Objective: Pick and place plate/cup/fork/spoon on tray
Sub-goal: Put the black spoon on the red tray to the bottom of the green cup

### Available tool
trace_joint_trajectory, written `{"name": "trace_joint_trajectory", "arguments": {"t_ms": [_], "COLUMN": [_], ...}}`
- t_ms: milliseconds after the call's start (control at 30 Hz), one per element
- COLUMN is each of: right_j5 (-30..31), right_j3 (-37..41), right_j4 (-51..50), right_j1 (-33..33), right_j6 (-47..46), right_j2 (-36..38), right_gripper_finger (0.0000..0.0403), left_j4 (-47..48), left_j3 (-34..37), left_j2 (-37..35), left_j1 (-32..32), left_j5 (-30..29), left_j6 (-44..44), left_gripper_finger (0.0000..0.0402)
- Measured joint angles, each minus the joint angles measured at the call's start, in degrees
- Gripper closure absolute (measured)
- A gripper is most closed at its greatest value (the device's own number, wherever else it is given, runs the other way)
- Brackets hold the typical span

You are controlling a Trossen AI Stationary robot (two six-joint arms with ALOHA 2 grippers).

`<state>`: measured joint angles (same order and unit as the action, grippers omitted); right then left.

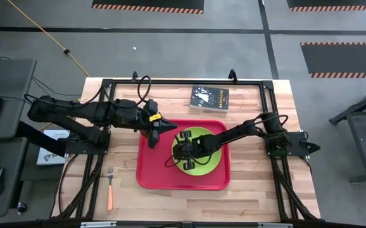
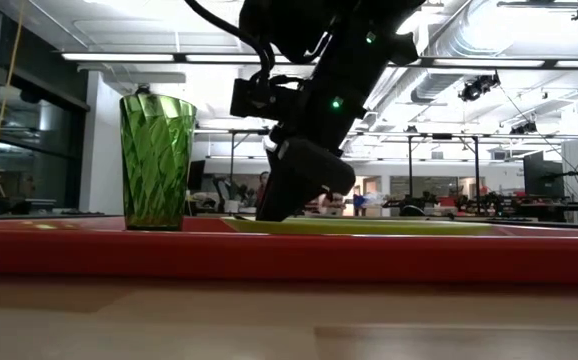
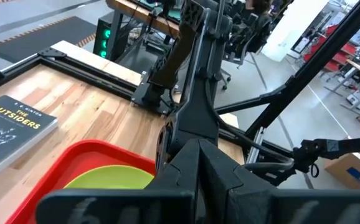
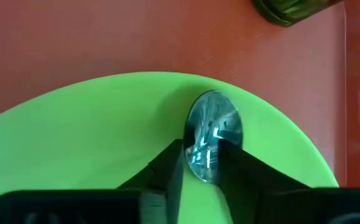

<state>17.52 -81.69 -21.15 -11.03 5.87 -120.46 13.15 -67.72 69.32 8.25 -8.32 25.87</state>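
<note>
The red tray [image 1: 151,177] lies mid-table with the lime-green plate [image 1: 211,161] on its right half. The green cup [image 2: 157,160] stands upright on the tray's far left part, and it also shows in the right wrist view [image 4: 286,9]. My right gripper [image 1: 182,152] is low over the plate's left part, closing on the spoon [image 4: 210,134]. My left gripper [image 1: 168,126] hovers over the tray's far left corner above the cup, fingers together and empty. The orange-handled fork [image 1: 110,187] lies on the table left of the tray. My right gripper is closing its two fingers about the spoon at the handle end of the shiny bowl [image 4: 205,163]. The fingers come from above, slanting down. The bowl sticks out past the fingertips, over the plate [image 4: 74,137]; whether it touches the plate I cannot tell. The handle is hidden behind the fingers.
A dark book [image 1: 209,99] lies on the table beyond the tray's far edge. The black frame rails [image 1: 183,82] run around the tabletop. Bare wood lies right of the tray [image 1: 252,177] and around the fork.
</note>
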Motion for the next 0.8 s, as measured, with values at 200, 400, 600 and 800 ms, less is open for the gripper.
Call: {"name": "trace_joint_trajectory", "arguments": {"t_ms": [200,400,600,800], "right_j5": [-0.09,-1.28,-1.70,-1.74], "right_j3": [0.00,0.00,0.06,0.07], "right_j4": [-0.04,-0.15,-1.05,-2.95], "right_j1": [-0.02,0.04,0.00,0.43], "right_j6": [-1.08,-3.06,-3.00,-2.98], "right_j2": [-0.02,-0.02,0.74,5.84], "right_gripper_finger": [0.0379,0.0399,0.0402,0.0403], "left_j4": [-0.32,-1.50,-2.54,-2.44], "left_j3": [0.00,0.00,0.00,0.02], "left_j2": [0.00,0.00,0.00,0.00], "left_j1": [0.00,0.00,0.00,0.00], "left_j5": [0.00,0.00,0.02,0.04], "left_j6": [-0.02,-0.04,-0.11,-0.20], "left_gripper_finger": [0.0401,0.0401,0.0402,0.0402]}}
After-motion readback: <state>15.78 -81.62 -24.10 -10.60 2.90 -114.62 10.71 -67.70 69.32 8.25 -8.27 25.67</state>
